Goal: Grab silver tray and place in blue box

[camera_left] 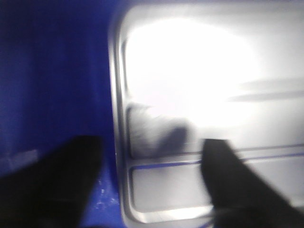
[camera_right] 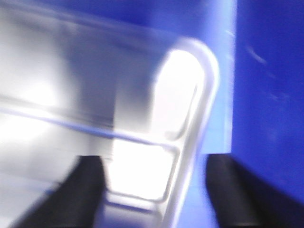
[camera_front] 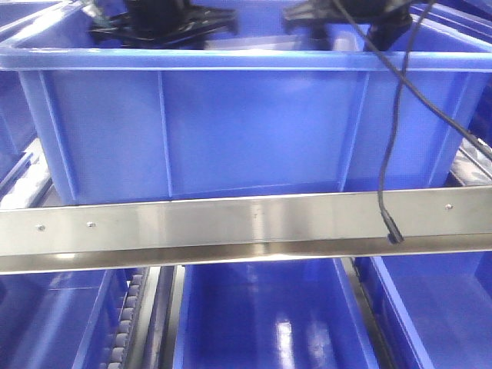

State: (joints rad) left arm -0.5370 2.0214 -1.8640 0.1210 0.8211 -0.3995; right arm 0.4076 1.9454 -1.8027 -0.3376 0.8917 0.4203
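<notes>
Blue box (camera_front: 254, 131) on steel rail (camera_front: 231, 227)

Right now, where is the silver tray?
Both wrist views show the silver tray inside the blue box, each end's rim between open fingers; the front view hides most of it.

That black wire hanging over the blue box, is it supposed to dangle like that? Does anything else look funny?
The black cable hangs loose down the blue box, its end dangling against the metal rail. That looks untidy and might snag. Inside the box, the silver tray looks undamaged, though both wrist views are blurry.
</notes>
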